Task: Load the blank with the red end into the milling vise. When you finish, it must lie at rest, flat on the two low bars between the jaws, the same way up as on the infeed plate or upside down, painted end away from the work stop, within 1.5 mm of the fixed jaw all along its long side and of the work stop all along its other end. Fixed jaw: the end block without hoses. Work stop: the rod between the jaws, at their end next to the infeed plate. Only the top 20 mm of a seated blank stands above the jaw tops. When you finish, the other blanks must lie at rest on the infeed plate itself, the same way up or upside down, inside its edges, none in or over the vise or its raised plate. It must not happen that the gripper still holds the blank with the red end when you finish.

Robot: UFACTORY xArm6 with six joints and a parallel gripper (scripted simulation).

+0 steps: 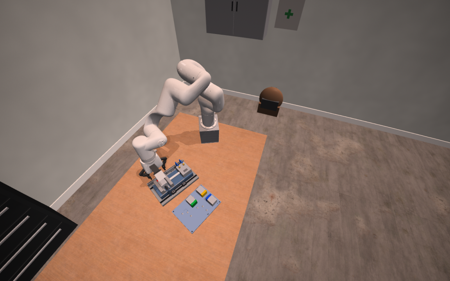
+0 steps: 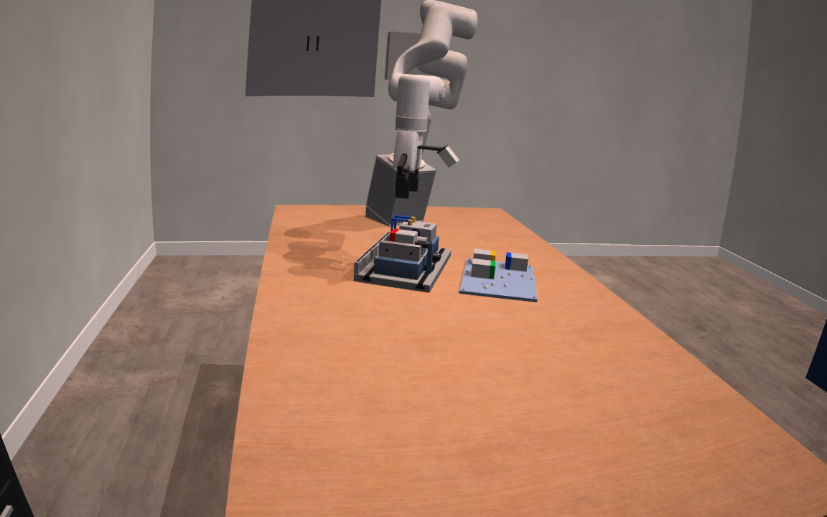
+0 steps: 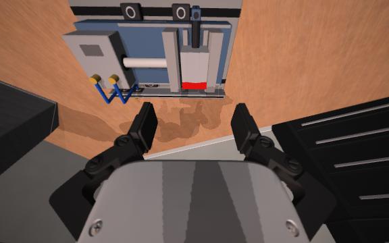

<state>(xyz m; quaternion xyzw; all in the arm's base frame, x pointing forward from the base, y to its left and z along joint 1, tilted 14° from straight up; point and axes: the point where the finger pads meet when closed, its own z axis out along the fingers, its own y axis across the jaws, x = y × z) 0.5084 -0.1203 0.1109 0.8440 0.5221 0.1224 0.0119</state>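
Four blanks in all — one red-ended blank (image 2: 405,237) (image 3: 194,67) in the one vise (image 1: 174,181) (image 2: 398,266) (image 3: 148,40), and three blanks on the one infeed plate (image 1: 195,221) (image 2: 499,292), a green-ended one (image 1: 191,200) (image 2: 482,268), a yellow-ended one (image 1: 201,190) (image 2: 484,255) and a blue-ended one (image 1: 211,199) (image 2: 517,261) — plus two brass fittings (image 3: 104,79) on the vise.
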